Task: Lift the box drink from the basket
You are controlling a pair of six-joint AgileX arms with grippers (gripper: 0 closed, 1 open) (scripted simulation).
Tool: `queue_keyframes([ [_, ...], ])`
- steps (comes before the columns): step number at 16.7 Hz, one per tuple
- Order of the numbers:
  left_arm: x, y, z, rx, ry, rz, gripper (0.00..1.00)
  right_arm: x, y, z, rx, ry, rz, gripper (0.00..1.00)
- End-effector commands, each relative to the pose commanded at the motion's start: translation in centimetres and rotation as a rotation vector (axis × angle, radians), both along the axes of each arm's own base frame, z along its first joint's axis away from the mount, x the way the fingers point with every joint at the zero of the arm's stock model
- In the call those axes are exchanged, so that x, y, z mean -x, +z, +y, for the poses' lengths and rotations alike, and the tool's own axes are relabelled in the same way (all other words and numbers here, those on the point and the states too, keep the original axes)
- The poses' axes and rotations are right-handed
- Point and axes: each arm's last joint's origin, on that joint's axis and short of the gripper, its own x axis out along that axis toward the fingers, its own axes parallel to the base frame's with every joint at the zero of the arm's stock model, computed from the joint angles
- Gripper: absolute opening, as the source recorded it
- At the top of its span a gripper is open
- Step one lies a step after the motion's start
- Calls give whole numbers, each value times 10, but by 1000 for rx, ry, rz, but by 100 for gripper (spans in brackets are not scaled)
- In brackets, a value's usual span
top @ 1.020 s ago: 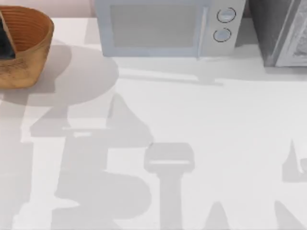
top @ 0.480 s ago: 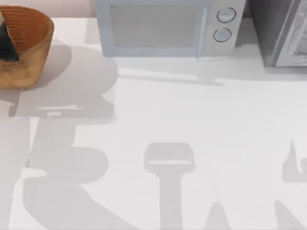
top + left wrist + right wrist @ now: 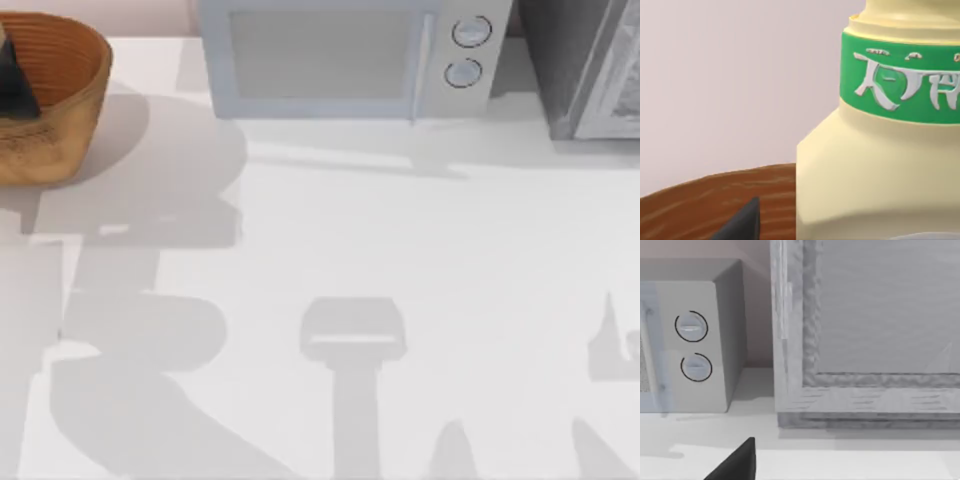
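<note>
The box drink point(image 3: 875, 160) fills much of the left wrist view: a pale-yellow body with sloping shoulders, a green band with white lettering round its neck, and the start of a pale collar above the band. It stands upright, very close to the left wrist camera, and rises above the rim of the basket point(image 3: 705, 205), whose orange-brown wood-grained edge curves behind and beside it. A dark fingertip point(image 3: 742, 225) of the left pincer juts up just beside the drink's lower body; whether the fingers are clamped on the drink cannot be told.

From above, the basket point(image 3: 75, 110) sits at the far left corner of the surface point(image 3: 400, 240), cut by the left edge of the view, with ribbed inner walls. A dark part of the left pincer point(image 3: 14, 80) reaches into it from the left edge.

Along the far edge of the surface, right of the basket, stands a pale microwave point(image 3: 340, 60) with two round dials. A grey textured cabinet point(image 3: 590, 70) stands at the far right corner.

The right arm is parked: its wrist view faces the microwave's dials point(image 3: 690, 347) and the cabinet point(image 3: 870, 330), with one dark fingertip point(image 3: 737, 462) of the right pincer low in the view; its state cannot be told.
</note>
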Motion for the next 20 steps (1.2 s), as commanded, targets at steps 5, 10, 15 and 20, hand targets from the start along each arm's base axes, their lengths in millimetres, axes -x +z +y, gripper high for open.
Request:
queue_keyframes([
  [5,-30,-1,0,0,0,-1,100,0,0,0,0,0,0,100],
  [10,-40,-2,0,0,0,-1,100,0,0,0,0,0,0,100],
  [15,-40,-2,0,0,0,-1,77,0,0,0,0,0,0,100],
  [20,-40,-2,0,0,0,-1,40,0,0,0,0,0,0,100],
])
